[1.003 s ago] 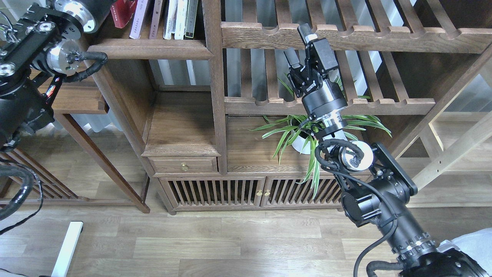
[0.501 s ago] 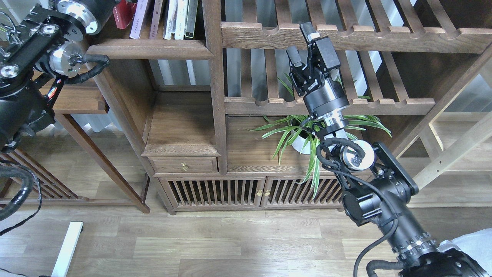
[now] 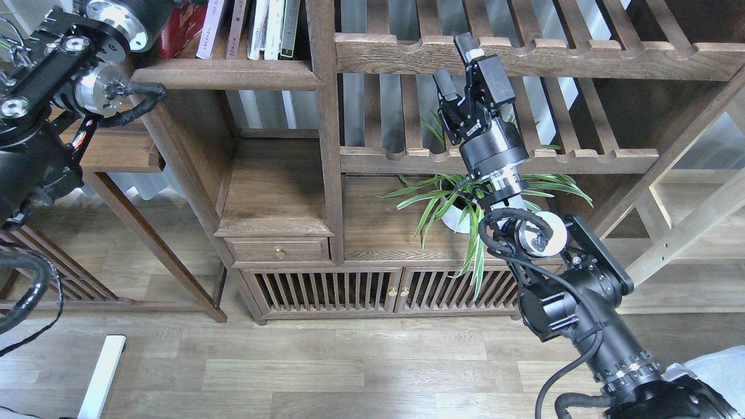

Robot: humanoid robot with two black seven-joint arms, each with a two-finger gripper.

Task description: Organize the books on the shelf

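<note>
On the shelf at the far left we see the red book leaning at the left end, and to its right the pale lilac book and some thin books standing upright; the maroon book we cannot find. Our left arm reaches up there, but its gripper is outside the view, so we cannot tell its state. Our right gripper waits with fingers apart and empty in front of the slatted rack, so we judge that straightening the red book is what remains.
</note>
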